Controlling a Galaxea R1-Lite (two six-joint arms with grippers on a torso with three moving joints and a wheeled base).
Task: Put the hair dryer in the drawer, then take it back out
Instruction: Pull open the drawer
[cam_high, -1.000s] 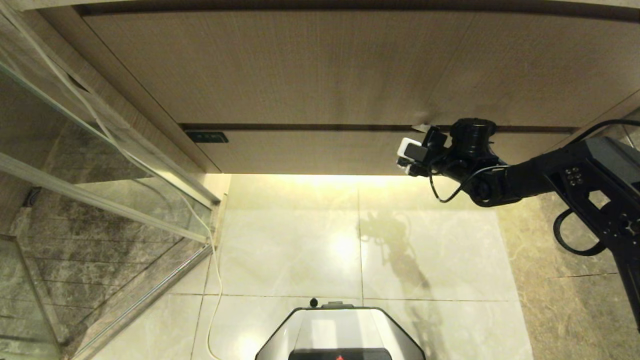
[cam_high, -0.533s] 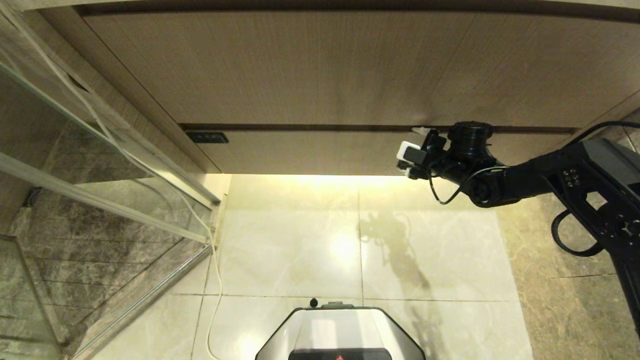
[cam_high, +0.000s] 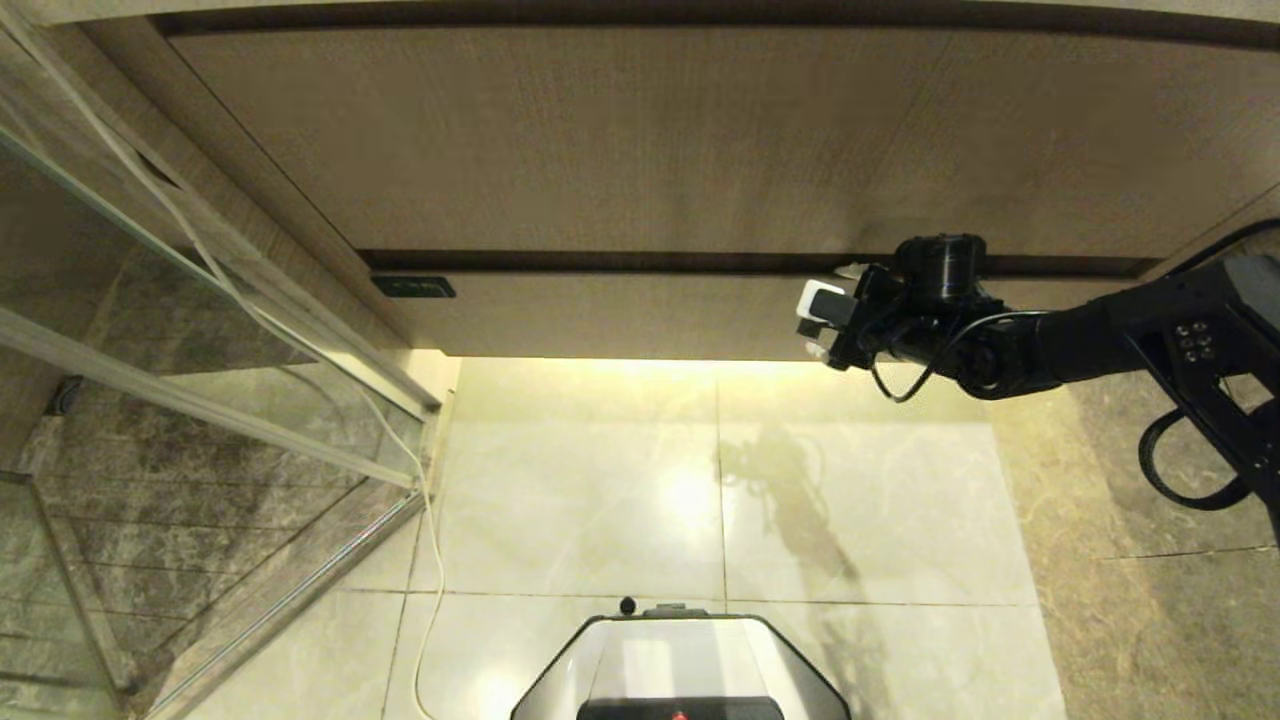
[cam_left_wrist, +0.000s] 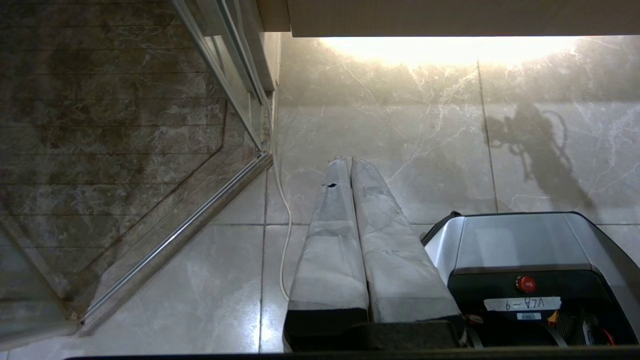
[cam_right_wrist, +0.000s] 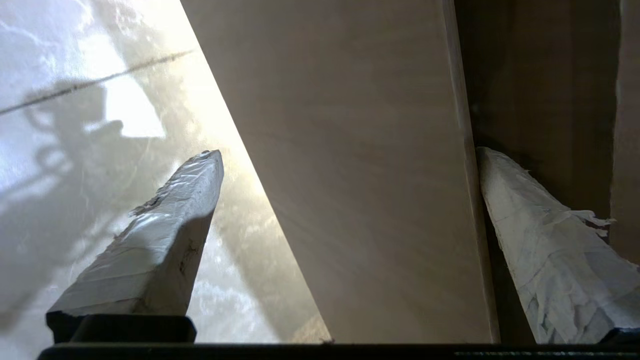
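Observation:
The drawer (cam_high: 620, 315) is the low wood-grain front under the vanity, seen close up in the right wrist view as the drawer (cam_right_wrist: 360, 225). My right gripper (cam_high: 832, 310) is at its right part, open wide and straddling the front (cam_right_wrist: 345, 155). One taped fingertip (cam_right_wrist: 487, 165) reaches into the dark gap above the drawer's top edge. The other fingertip (cam_right_wrist: 202, 167) hangs below the front, over the floor. Nothing is between the fingers but the drawer front. The hair dryer is out of view. My left gripper (cam_left_wrist: 345, 161) is parked, shut and empty, pointing at the floor.
A taller wood panel (cam_high: 640, 140) stands above the drawer, with a small black socket (cam_high: 413, 287) at the drawer's left end. A glass shower partition (cam_high: 200, 330) runs along the left. A white cord (cam_high: 430, 560) trails over the tiled floor. My base (cam_high: 680, 670) is at the near edge.
The right wrist has turned and the gripper has come down a little. The drawer front and the gap above it sit slightly nearer to me than a second ago. The left arm is still.

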